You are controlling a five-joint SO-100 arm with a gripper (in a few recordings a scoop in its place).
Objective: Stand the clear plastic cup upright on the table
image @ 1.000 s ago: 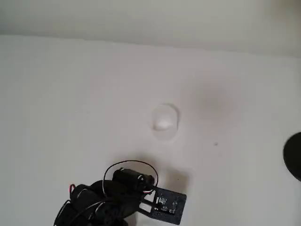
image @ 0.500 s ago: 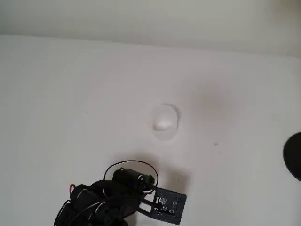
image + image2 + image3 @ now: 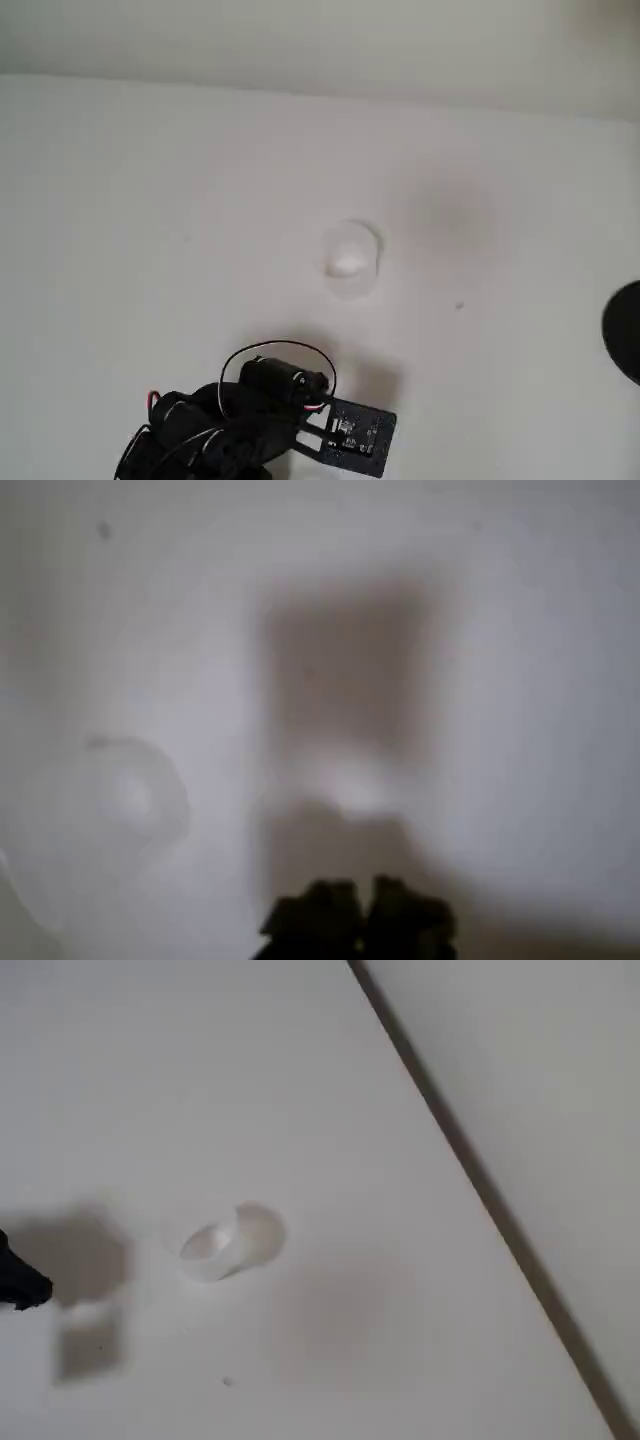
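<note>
The clear plastic cup (image 3: pixel 232 1241) stands upright on the white table (image 3: pixel 200 1080) in the fixed view; overhead its pose is unclear (image 3: pixel 350 258). The hand (image 3: pixel 358 912) shows blurred in the wrist view, apart from the cup; its fingers are pressed together.

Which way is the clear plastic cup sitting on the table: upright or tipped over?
Upright. In the fixed view the clear plastic cup stands upright on the table, its round rim facing up.
</note>
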